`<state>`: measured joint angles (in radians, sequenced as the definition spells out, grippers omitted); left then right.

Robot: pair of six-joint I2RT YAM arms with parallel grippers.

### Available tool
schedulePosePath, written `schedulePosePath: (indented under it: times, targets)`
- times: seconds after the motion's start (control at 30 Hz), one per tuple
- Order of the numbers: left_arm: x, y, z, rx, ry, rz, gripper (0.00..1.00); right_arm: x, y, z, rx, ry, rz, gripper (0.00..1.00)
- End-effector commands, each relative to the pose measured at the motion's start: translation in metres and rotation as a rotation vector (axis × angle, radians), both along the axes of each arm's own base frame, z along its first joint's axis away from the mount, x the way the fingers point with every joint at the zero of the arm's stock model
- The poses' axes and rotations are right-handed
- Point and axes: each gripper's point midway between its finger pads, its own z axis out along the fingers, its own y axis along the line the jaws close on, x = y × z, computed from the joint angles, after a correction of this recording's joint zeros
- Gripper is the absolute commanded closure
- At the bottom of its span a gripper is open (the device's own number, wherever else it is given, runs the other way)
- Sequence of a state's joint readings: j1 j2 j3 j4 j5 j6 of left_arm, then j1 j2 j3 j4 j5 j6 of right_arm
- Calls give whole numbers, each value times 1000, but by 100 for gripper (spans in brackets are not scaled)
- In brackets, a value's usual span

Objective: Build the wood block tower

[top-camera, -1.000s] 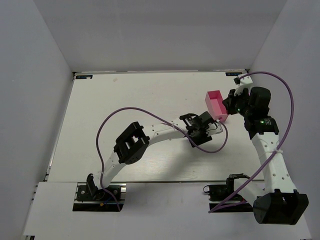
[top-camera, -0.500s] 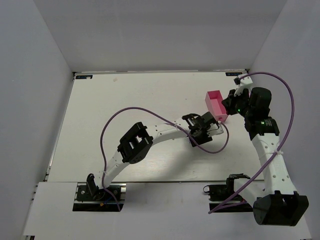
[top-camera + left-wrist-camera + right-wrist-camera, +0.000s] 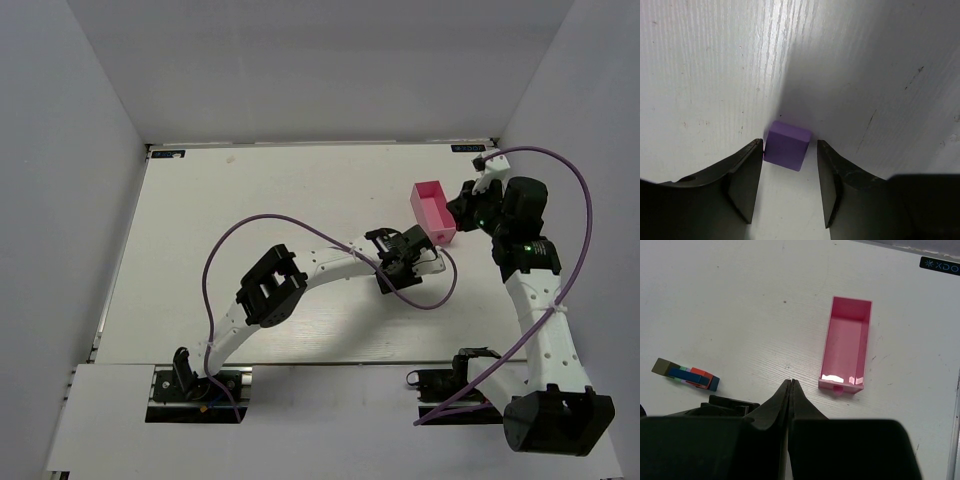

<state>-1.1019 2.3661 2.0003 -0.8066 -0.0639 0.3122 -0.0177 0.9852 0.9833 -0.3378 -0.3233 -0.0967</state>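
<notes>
In the left wrist view a small purple block (image 3: 786, 146) lies on the white table right between my left gripper's (image 3: 789, 145) open fingertips. Its left corner is at the left fingertip (image 3: 752, 165), and there is a gap on the right side. In the top view the left gripper (image 3: 425, 262) reaches low over the table just below the pink tray (image 3: 432, 210), and the block is hidden there. In the right wrist view a short cluster of brown, blue, green and red-orange blocks (image 3: 686, 375) lies on the table at the left. My right gripper (image 3: 790, 382) is shut and empty, hovering beside the tray (image 3: 846, 347).
The pink tray is open-topped and shows nothing inside. The left arm's purple cable (image 3: 300, 225) loops over the table's middle. The right arm (image 3: 530, 280) stands along the right wall. A black part of the left arm (image 3: 730, 402) sits near the block cluster.
The left arm's elbow has shifted slightly to the right while its gripper stays low by the tray. The right gripper has drifted slightly right.
</notes>
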Motion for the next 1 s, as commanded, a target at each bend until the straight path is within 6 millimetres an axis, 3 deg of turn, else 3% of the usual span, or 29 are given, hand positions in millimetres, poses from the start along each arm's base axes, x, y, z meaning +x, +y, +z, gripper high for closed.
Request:
schedulePosePath:
  times: [0.0,0.17,0.2,0.33,0.37,0.63,0.83,0.97]
  targets:
    - [-9,-4,2,-7,34,-34,42,-2,2,14,10,-57,17,100]
    - [-13,-3,-5,2,57,-41,57,-3,2,14,9,-61,19,100]
    - [-13,-4,-1,-6,53,-42,64,-2,2,17,9,-67,18,100]
    - [-11,-4,8,-25,39,-29,72,-3,-1,18,1,-78,8,100]
    - [-9,-9,22,-61,25,-21,73,-4,-2,18,-3,-82,3,100]
    - [-9,-14,71,-171,-17,-21,90,-8,-7,23,-20,-116,-24,100]
    - [-13,-15,114,-264,-44,-35,93,-10,-8,23,-24,-120,-23,100]
    - [-15,-15,130,-293,-48,-43,94,-10,-7,22,-22,-120,-20,100]
